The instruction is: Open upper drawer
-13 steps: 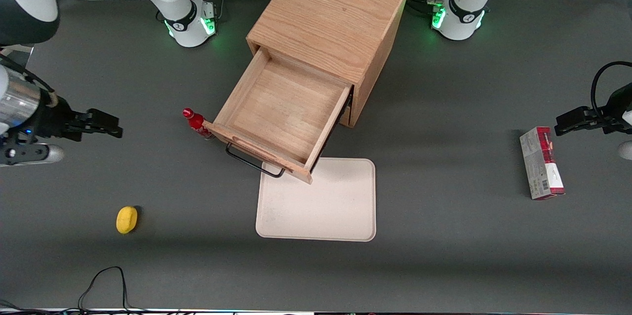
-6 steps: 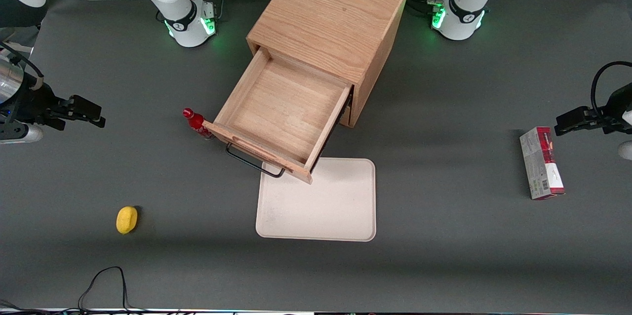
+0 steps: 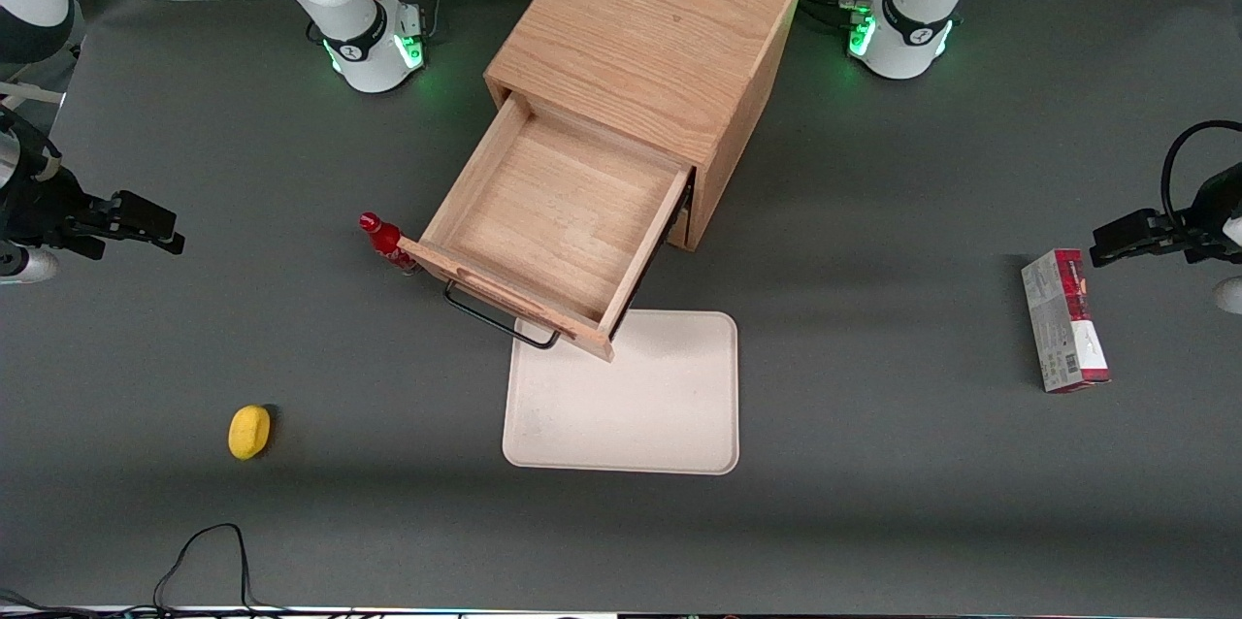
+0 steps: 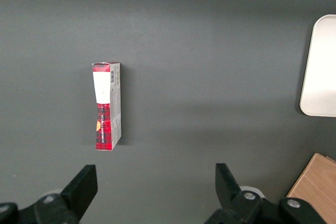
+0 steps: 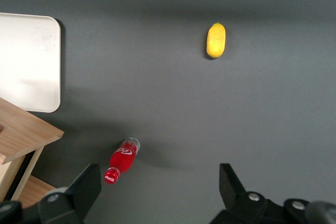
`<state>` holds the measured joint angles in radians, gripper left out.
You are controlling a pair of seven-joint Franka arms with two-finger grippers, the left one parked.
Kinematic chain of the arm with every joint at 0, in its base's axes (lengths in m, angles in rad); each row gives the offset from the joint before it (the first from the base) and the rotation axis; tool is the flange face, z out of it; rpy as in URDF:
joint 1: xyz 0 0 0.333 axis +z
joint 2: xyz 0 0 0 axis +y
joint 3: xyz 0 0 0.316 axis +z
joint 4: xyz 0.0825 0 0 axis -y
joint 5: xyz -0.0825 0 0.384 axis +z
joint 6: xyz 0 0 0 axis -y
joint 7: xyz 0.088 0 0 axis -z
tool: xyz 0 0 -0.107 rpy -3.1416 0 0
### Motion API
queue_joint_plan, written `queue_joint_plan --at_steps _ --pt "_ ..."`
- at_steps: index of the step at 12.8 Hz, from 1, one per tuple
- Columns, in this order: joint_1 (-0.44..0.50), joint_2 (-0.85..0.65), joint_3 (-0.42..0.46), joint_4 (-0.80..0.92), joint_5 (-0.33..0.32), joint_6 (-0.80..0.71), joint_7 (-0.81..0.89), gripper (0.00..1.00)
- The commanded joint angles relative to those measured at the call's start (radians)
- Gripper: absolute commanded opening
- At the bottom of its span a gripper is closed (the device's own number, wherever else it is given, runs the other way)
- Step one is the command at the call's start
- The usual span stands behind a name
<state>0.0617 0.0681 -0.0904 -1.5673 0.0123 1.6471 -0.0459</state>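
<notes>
As seen from the front, going from the working arm's end of the bench [image 3: 873, 522] toward the parked arm's:

1. Tool [image 3: 146, 223]: released, fingers spread, nothing between them. Over the last second it has drawn away from the cabinet [image 3: 645, 42] toward the bench edge, and now hangs well apart from the drawer.
2. Lemon [image 3: 248, 431]: yellow, lying alone on the bench, nearer the front camera than the tool.
3. Bottle [image 3: 386, 243]: red, small, just beside the drawer's front corner; contact cannot be told.
4. Upper drawer [image 3: 553, 221]: pulled far out of the cabinet, interior bare, black wire handle [image 3: 495, 320] facing the front camera. Position unchanged across the last second.
5. Tray [image 3: 679, 406]: cream, flat on the bench, its edge lying under the drawer's front corner.
6. Box [image 3: 1063, 320]: red and grey carton, toward the parked arm's end.

Assessment: with the drawer standing open and the tool let go and withdrawing, the task appears complete; nothing further seems needed beyond the arm's retreat.
</notes>
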Motion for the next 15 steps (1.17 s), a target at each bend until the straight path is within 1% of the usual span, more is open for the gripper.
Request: queue_joint_plan --at_steps 1,4,15 --pt "0.000 -0.011 0.003 0.000 -0.028 -0.001 -0.019 1.00" --pt "0.007 -0.011 0.005 -0.005 -0.048 -0.026 -0.017 1.00" --pt "0.006 -0.008 0.003 0.001 -0.046 -0.030 -0.006 1.00"
